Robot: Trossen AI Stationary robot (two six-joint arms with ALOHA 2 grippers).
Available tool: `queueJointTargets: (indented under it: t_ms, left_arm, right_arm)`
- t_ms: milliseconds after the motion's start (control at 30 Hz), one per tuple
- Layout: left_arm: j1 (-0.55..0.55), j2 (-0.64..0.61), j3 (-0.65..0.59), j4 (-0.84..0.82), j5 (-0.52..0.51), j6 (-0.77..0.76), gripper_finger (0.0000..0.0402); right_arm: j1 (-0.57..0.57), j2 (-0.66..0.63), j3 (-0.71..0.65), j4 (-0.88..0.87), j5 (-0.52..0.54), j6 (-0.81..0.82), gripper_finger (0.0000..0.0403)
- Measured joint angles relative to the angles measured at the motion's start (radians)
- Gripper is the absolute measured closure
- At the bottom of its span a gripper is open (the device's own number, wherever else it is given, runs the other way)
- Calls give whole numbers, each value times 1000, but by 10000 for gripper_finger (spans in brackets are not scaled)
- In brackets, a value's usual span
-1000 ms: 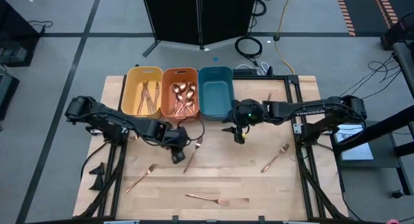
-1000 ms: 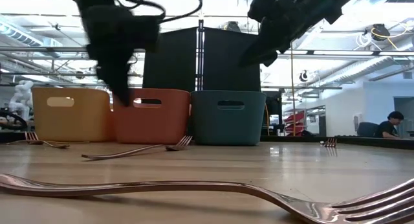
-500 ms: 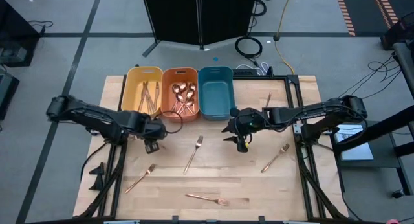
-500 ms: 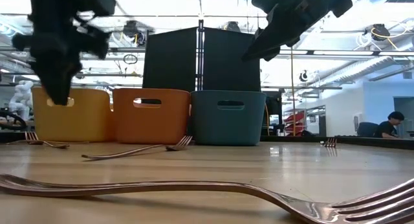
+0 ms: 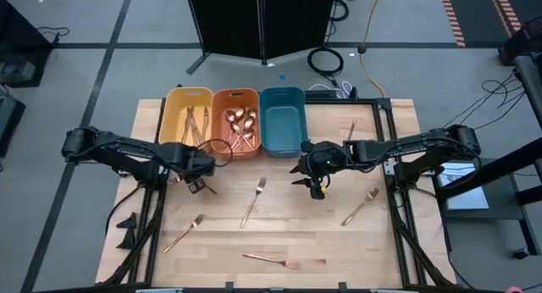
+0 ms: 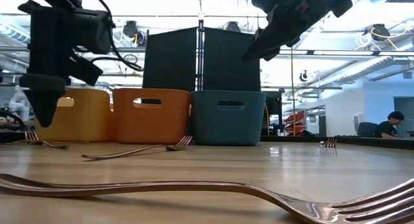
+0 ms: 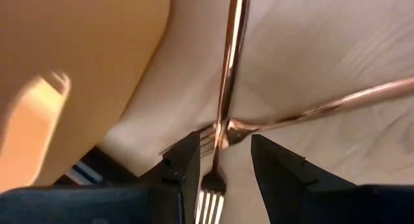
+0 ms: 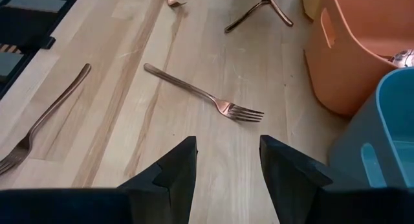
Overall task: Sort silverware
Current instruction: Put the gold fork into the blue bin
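Copper forks lie flat on the wooden table: one point(image 5: 254, 200) in the middle, one point(image 5: 184, 234) near left, one point(image 5: 271, 260) by the near edge, one point(image 5: 360, 207) at the right. Two crossed forks point(image 7: 226, 88) lie before the yellow bin point(image 5: 188, 115). My left gripper point(image 5: 196, 186) hangs open just above them, pointing down, one finger on each side of the crossing point(image 7: 223, 130). My right gripper point(image 5: 315, 188) hovers open in front of the teal bin point(image 5: 282, 119), slanting down toward the middle fork point(image 8: 207, 94).
The yellow bin holds knives point(image 5: 193, 128), and the orange bin point(image 5: 235, 122) holds spoons point(image 5: 240, 128). Another fork point(image 5: 352, 128) lies at the far right beside the metal frame. Bare wood stretches between the forks.
My left gripper has swung from beside the middle fork toward the table's left edge, sunk a little and tipped steeply down over the crossed forks. My right gripper has shifted slightly toward the near edge. No fork has moved.
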Motion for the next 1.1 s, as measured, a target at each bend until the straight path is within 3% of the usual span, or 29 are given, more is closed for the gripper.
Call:
queueJointTargets:
  t_ms: [433, 533, 633, 967, 1100]
  left_arm:
    - [6, 190, 3, -20, -21, 62, 267]
    - [8, 218, -4, 35, 86, 112, 267]
    - [6, 221, -5, 74, 133, 156, 267]
    - [9, 226, -6, 57, 144, 167, 267]
    - [9, 226, -7, 54, 162, 175, 285]
  right_arm:
    - [0, 0, 0, -1, 0, -12, 243]
    - [0, 0, 0, -1, 0, -22, 243]
    - [0, 0, 0, -2, 0, -23, 243]
    - [0, 0, 0, -1, -1, -27, 243]
    - [0, 0, 0, -1, 0, -27, 243]
